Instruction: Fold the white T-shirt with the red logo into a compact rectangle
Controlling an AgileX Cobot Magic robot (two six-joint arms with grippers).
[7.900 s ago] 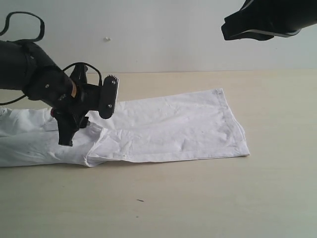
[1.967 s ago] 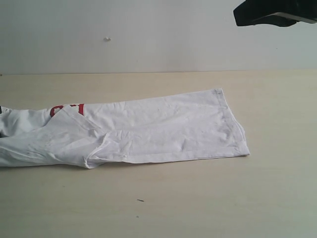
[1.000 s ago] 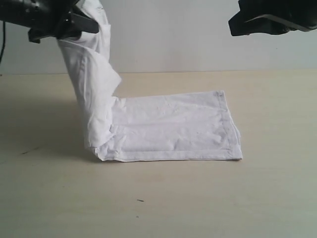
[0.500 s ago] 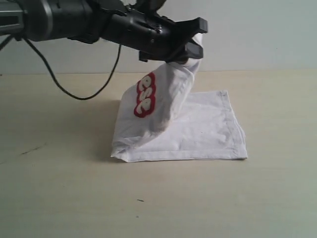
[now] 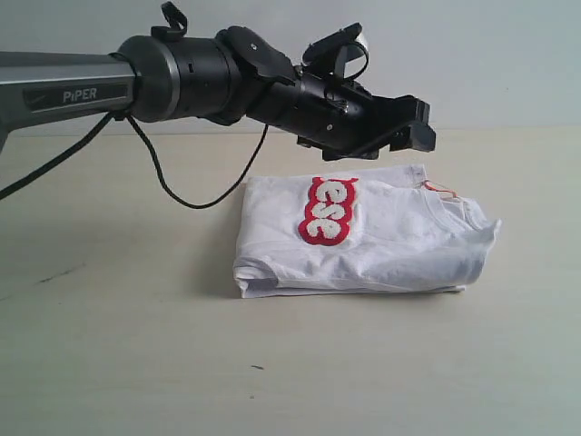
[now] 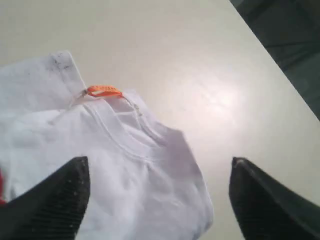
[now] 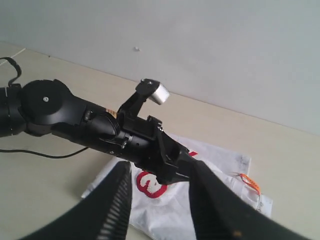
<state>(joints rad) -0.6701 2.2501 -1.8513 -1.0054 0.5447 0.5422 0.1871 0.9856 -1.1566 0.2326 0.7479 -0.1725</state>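
Observation:
The white T-shirt lies on the table as a folded rectangle, with the red logo facing up and the orange neck tag at its far right corner. My left gripper hovers well above the collar end, open, holding nothing. In the left wrist view the left gripper has the collar and tag below its spread jaws. My right gripper stands open and high above the scene, looking down on the shirt and logo. It is out of the exterior view.
The left arm stretches from the left across the shirt, with its black cable hanging down to the tabletop. A pale wall stands behind the table. The table's edge runs past the collar in the left wrist view.
The left gripper has carried the shirt's lifted end over to the right, laid it down and let go. The shirt now lies flat and doubled, logo on top.

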